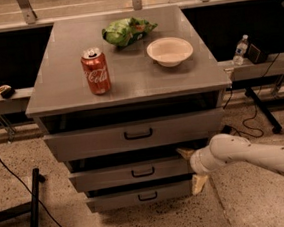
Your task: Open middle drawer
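The middle drawer (113, 177) is a grey metal front with a small black bar handle (143, 172), between a taller top drawer (84, 141) and a lower bottom drawer (115, 200). It stands out slightly, with a dark gap above it. My gripper (191, 168), at the end of a white arm from the right, is at the right end of the middle drawer's front. It is open: one cream finger (185, 153) is above the front's top edge and the other (199, 183) is below it.
On the cabinet top (144, 85) stand a red soda can (96, 71), a green chip bag (125, 31) and a white bowl (169, 51). A water bottle (240, 50) sits on a ledge at right. A black stand leg (33, 211) and cables lie on the floor.
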### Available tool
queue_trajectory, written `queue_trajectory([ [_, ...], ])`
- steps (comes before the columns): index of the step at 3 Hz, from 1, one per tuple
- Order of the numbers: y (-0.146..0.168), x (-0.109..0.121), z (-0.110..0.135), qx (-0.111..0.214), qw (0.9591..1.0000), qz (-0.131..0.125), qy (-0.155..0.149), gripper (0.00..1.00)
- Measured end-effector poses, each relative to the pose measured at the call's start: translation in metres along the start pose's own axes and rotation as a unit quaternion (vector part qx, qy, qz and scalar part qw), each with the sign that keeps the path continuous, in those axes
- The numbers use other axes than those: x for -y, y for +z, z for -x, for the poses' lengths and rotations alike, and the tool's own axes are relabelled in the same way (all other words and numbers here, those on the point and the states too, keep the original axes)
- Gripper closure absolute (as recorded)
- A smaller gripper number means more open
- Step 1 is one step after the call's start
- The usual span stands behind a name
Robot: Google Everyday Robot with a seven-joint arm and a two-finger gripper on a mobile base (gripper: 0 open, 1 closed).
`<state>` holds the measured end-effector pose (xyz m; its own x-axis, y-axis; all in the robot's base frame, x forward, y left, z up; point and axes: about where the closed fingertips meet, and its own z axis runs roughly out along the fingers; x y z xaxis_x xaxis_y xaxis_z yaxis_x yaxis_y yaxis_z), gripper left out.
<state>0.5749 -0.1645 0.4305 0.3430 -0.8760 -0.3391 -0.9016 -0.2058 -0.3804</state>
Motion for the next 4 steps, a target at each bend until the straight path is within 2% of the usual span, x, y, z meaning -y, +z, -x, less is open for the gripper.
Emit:
queue_trajectory([
  [1,0.0243,0.0034,-0.0245,-0.017,0.9996,0.021,0.007,0.19],
  [2,0.0232,0.0045,-0.0252,-0.018,0.9996,0.022,0.008,0.30],
  [3,0.0189,0.0064,-0.0235,-0.018,0.9996,0.022,0.008,0.39],
  [4,0.0161,0.0075,-0.0224,-0.018,0.9996,0.022,0.008,0.41],
])
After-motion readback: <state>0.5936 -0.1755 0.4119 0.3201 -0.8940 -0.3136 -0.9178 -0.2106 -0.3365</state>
